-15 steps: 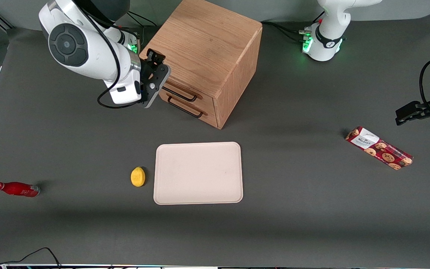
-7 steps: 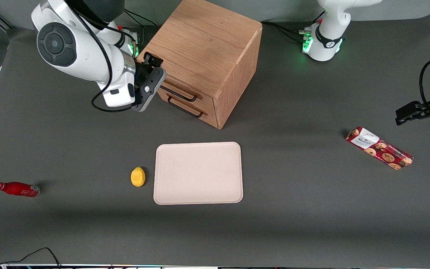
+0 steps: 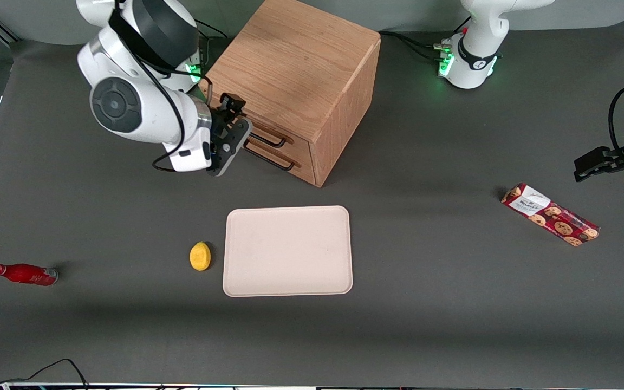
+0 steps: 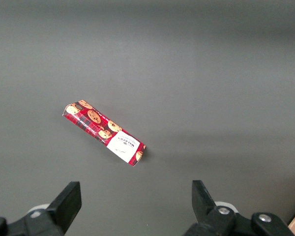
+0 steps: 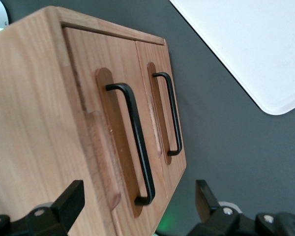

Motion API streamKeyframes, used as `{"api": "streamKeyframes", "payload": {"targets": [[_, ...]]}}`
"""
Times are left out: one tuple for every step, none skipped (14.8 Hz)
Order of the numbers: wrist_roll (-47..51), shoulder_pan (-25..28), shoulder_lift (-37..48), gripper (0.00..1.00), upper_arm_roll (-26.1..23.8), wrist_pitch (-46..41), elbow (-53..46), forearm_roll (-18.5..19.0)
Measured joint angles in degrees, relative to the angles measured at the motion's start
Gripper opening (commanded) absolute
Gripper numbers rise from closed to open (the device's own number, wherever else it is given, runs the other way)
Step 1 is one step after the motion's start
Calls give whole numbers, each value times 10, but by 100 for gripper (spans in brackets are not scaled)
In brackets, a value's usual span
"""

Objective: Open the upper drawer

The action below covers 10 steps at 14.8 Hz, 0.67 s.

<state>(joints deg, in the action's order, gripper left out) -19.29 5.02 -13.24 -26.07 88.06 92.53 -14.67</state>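
Pincer (image 3: 234,142) spread wide, empty, just before closed upper drawer (image 5: 119,147), handle (image 5: 136,140) ungrasped

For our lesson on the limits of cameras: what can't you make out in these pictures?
1. Both views: the upper drawer's inside, hidden by its shut front.
2. Front view: one end of that drawer's handle, covered by the open gripper in front of it.
3. Right wrist view: most of the tray, cut off by the picture's edge.
4. Front view: the bottle's label, too small to read.
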Motion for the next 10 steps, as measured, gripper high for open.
{"api": "streamKeyframes", "payload": {"targets": [[0,1,0,100,-2,13,12,0],[0,2,0,100,-4,27,25,0],[0,2,0,100,-6,38,37,0],[0,3,0,100,-7,47,47,0],[0,3,1,100,-7,56,56,0],[0,2,1,100,-7,66,64,0],[0,2,1,100,-7,78,72,0],[0,3,1,100,-8,88,79,0],[0,3,1,100,-9,94,85,0],[0,3,1,100,-10,99,90,0]]}}
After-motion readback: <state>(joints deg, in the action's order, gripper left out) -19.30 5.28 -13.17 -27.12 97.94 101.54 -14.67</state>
